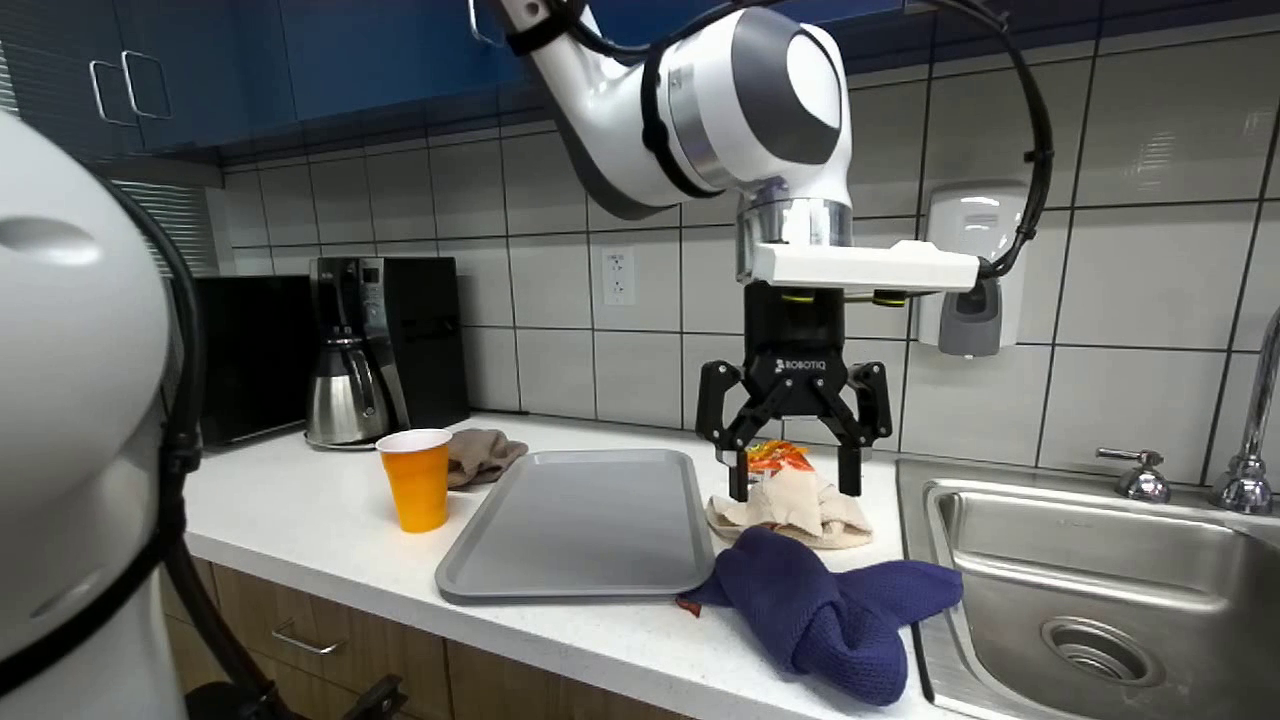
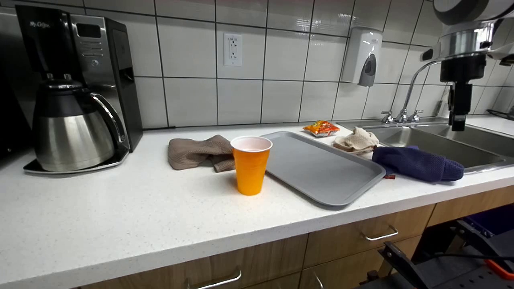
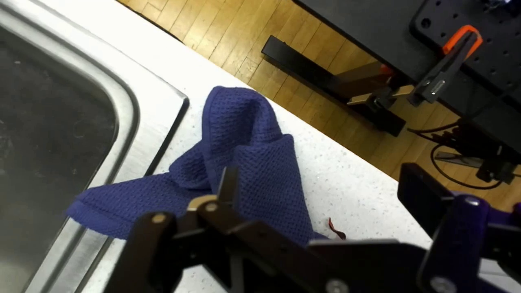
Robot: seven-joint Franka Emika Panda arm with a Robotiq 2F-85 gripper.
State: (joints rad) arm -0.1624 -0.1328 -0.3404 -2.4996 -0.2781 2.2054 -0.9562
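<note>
My gripper (image 1: 794, 478) hangs above the counter with its fingers spread apart and nothing between them. A crumpled navy towel (image 1: 815, 610) lies below it, against the sink's edge; in the wrist view the towel (image 3: 260, 162) spreads beneath one finger. Behind it is a beige cloth (image 1: 795, 510), with an orange snack packet (image 2: 321, 128) near the wall. A grey tray (image 1: 590, 525) lies flat beside the cloths. An orange cup (image 2: 251, 168) stands upright next to the tray, near a folded brown cloth (image 2: 196, 152). A small dark red scrap (image 3: 336, 230) lies by the navy towel.
A steel sink (image 1: 1090, 590) with a faucet (image 2: 409, 90) borders the towel. A coffee maker with a steel carafe (image 2: 74, 124) stands at the counter's far end. A soap dispenser (image 1: 970, 265) hangs on the tiled wall, and blue cabinets (image 1: 390, 60) overhang the counter.
</note>
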